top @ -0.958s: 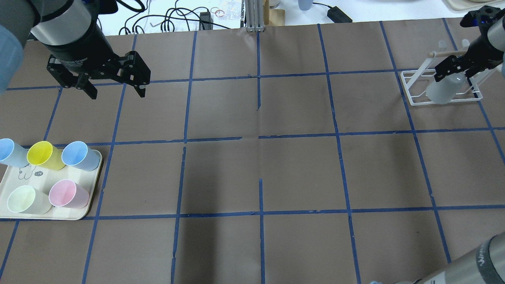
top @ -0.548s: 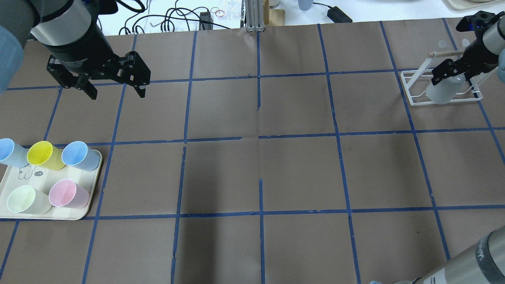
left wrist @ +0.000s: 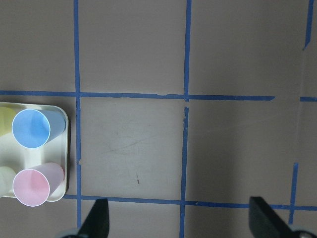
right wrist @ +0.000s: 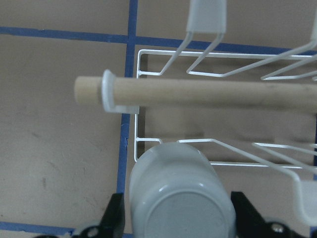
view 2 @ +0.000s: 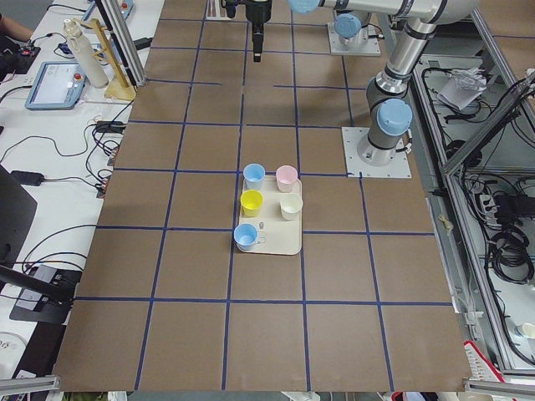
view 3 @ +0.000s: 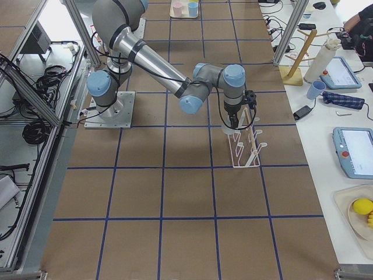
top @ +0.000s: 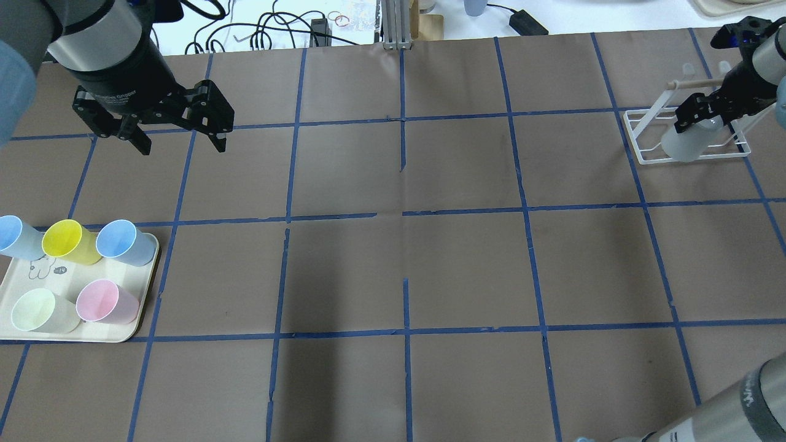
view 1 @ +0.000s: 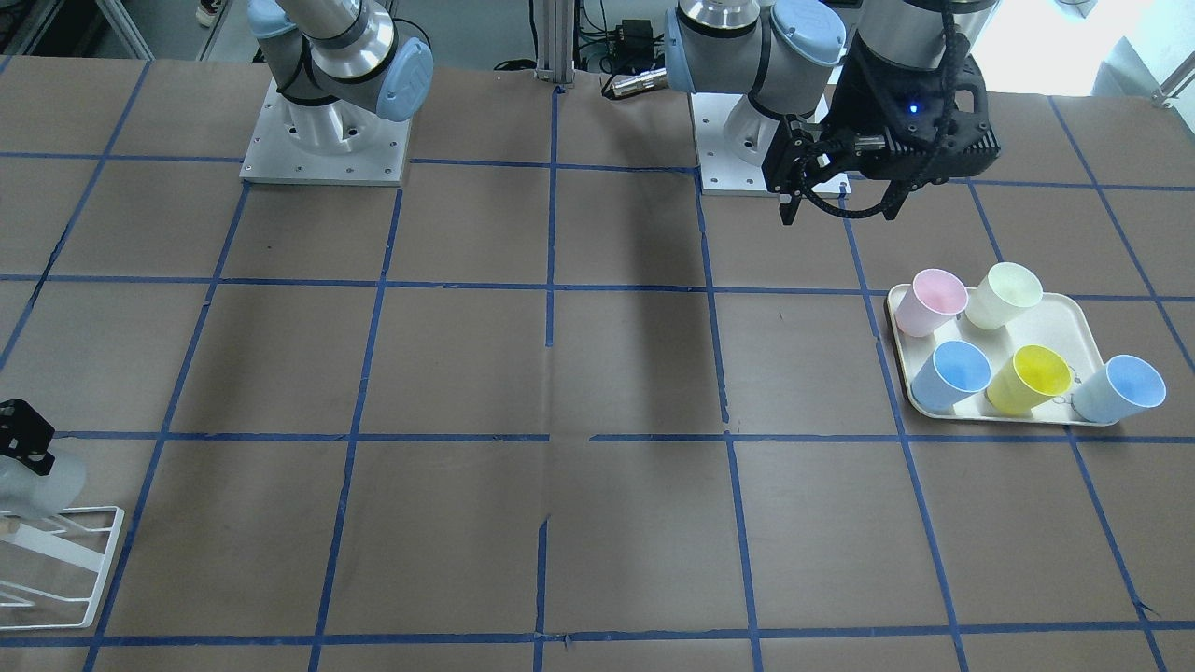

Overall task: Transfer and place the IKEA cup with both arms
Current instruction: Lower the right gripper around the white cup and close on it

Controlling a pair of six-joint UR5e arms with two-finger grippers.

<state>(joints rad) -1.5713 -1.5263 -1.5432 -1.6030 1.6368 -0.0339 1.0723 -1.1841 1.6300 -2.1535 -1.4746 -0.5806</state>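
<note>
Two grippers to watch. Far out at the table's right corner: reaching down over the white wire rack with the right gripper, jaws closing in on the IKEA cup, not yet pinching its sides, base up toward the wrist. On the left: hovering high, beyond the tray of coloured cups, left gripper spread wide, gripping nothing.

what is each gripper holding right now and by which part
right gripper holds nothing yet, still closing around the IKEA cup's sides near the upturned base; left gripper is open, holding nothing
</note>
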